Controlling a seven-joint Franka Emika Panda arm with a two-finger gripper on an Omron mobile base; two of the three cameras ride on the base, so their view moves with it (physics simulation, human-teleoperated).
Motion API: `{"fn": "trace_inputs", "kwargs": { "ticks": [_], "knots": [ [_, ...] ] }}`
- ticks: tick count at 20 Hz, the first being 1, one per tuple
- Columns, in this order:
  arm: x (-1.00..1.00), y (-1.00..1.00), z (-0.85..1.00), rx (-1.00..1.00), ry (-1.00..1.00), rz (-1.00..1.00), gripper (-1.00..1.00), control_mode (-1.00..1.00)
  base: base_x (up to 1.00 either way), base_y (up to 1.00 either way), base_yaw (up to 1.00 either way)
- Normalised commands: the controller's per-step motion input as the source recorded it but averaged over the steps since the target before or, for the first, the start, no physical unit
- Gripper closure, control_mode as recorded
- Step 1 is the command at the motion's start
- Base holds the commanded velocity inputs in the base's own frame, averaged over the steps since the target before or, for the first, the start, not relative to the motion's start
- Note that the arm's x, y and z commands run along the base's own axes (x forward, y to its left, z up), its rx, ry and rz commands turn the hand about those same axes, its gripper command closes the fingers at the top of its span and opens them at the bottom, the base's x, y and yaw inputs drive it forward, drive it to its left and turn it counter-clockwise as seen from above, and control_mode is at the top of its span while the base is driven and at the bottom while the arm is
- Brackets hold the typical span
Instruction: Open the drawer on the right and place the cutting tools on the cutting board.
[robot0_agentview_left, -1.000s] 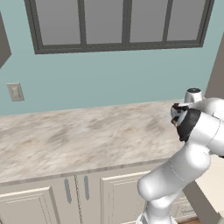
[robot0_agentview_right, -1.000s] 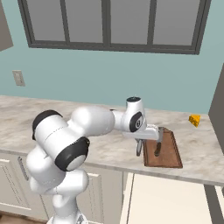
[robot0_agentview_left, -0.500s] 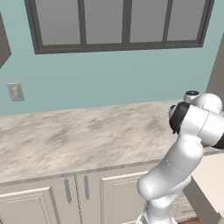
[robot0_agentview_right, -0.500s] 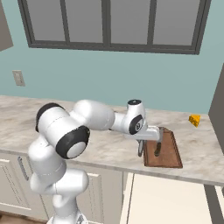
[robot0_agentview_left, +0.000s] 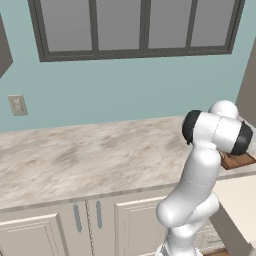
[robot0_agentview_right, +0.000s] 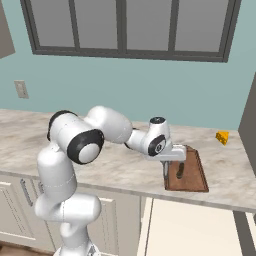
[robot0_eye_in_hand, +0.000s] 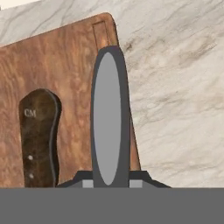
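A simulated kitchen with a marbled counter (robot0_agentview_right: 120, 170) under a dark-framed window (robot0_agentview_right: 125, 27) on a teal wall. In the right base view, the white arm reaches from the lower left toward the centre right, where its gripper (robot0_agentview_right: 165, 171) points down just over the near left edge of the cutting board (robot0_agentview_right: 192, 175), a reddish-brown rectangle lying on the counter. The fingers are drawn narrow around a cutting tool; in the hand view this tool stands as a tall grey oval with a dark rim at centre frame, rising from between the fingertips. Left of it in that view, the knife (robot0_eye_in_hand: 38, 138) lies on the board, its dark wooden handle showing two rivets and small letters. The board's grooved rim runs toward the upper centre, with bare counter to the right.

In the right base view a small yellow wedge (robot0_agentview_right: 222, 137) sits on the counter at the far right, well apart from the board. A light switch plate (robot0_agentview_right: 21, 89) is on the wall at the left. The cream-coloured open drawer (robot0_agentview_right: 192, 230) fills the lower right, below the counter edge. In the left base view the arm's elbow blocks most of the board, leaving only a corner visible at the right.
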Motion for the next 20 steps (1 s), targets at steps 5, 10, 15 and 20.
{"fn": "trace_inputs", "kwargs": {
  "ticks": [5,10,15,20],
  "knots": [
    [0.06,-0.49,-0.17,0.0,0.0,0.06,1.0,-1.0,0.0,0.0,0.0],
    [0.0,0.0,0.0,0.0,0.0,0.0,1.0,-1.0,0.0,0.0,0.0],
    [0.03,-0.02,0.0,0.0,-0.01,0.03,1.0,-1.0,0.0,0.0,0.0],
    [0.0,0.0,0.0,0.0,0.0,0.0,-1.0,-1.0,0.0,0.0,0.0]
  ]
}}
